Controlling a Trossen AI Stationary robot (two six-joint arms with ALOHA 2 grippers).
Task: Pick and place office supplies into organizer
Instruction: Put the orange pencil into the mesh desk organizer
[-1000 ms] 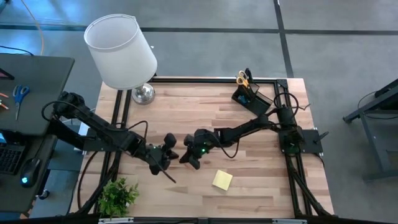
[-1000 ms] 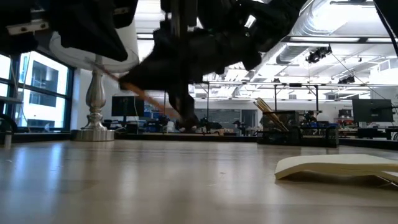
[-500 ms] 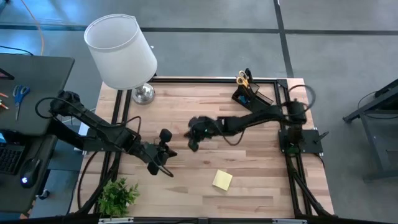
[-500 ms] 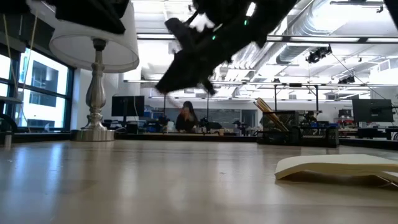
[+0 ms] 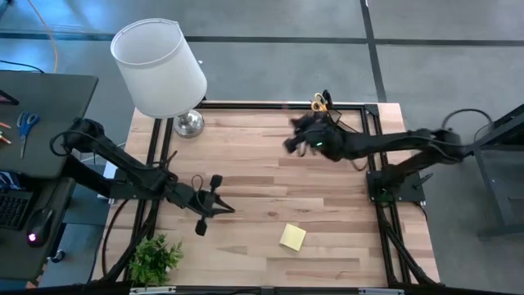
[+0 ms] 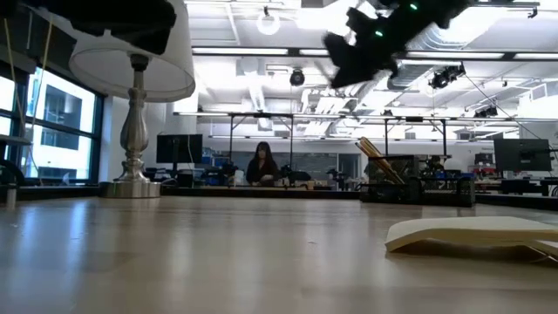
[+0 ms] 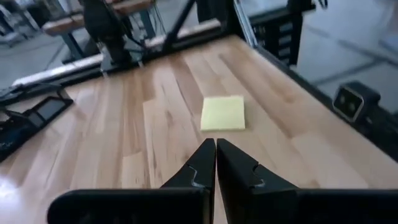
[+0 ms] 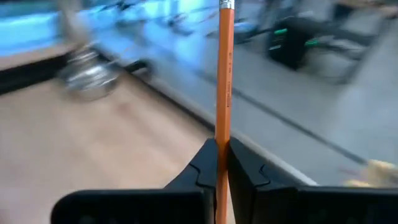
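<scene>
One organizer (image 5: 332,127) is seen at the far right corner of the counter (image 5: 270,238), with yellow-handled scissors (image 5: 319,103) standing upright in it; which compartment cannot be told. In the low view, thin sticks lean out of the organizer (image 6: 392,170). The right gripper (image 5: 296,135) is raised above the counter just beside the organizer, its jaws closed on an orange pencil (image 8: 223,93) that is held upright between them. The left gripper (image 5: 214,197) is raised over the near left part of the counter, its jaws pressed together with nothing between them. A sticky pad (image 5: 292,237) lies flat near the front edge, well apart from the organizer. A lamp (image 5: 160,70) stands at the far left corner.
</scene>
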